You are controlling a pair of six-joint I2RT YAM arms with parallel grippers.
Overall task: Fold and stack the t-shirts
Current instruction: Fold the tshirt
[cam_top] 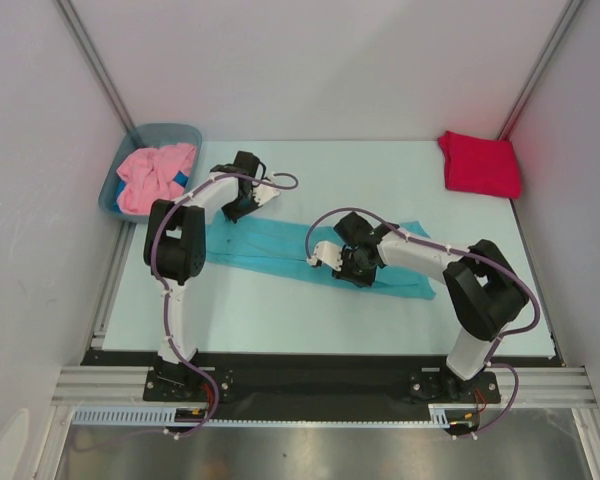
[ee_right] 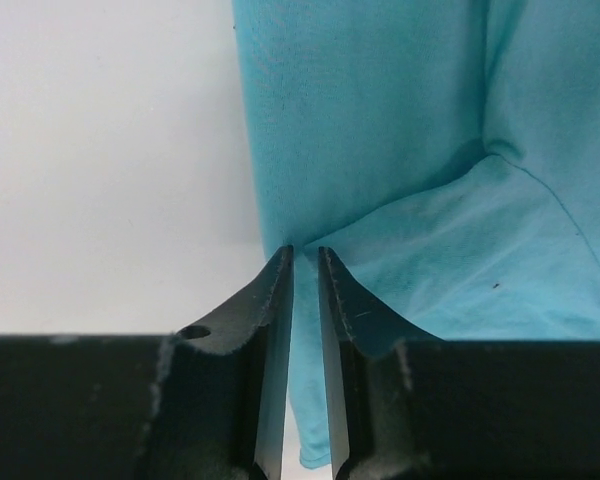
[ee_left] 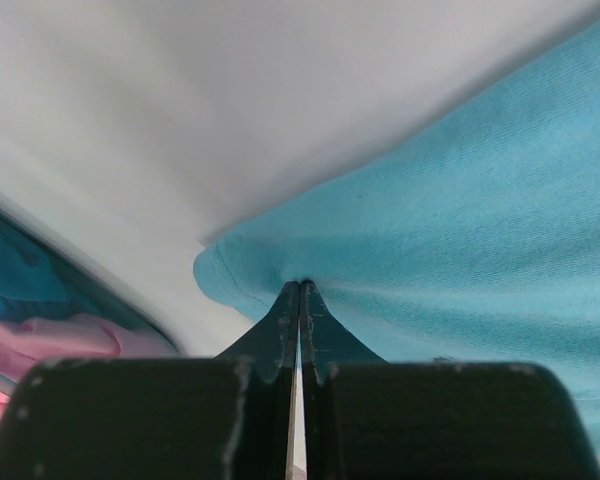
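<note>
The right gripper (ee_right: 305, 255) is the nearer tool. Its jaws stand almost together, with only a narrow slot between them, and the near hem of the turquoise shirt (cam_top: 280, 243) runs into that slot, so it appears to have a pinch on the cloth edge. The shirt lies flat on the table (cam_top: 380, 180) as a long narrow band. Its long axis runs diagonally from near right to far left, and the right gripper meets it a little right of midway along the near edge, with the rest of the band extending away to the right. Farther along the axis, at the far-left end, the left gripper (ee_left: 298, 288) has its jaws fully together on a corner of the hem, and the cloth puckers at the tips. The grips therefore sit at the left end and on the right half of the band, while the near-right end lies free. A fold across the long axis would probably carry the held end toward that free end. Beyond the left gripper, the pink shirt (cam_top: 152, 175) lies bunched in the tub (cam_top: 170, 130) at far left. The red shirt (cam_top: 478, 163) lies folded at far right, well apart from both tools.
</note>
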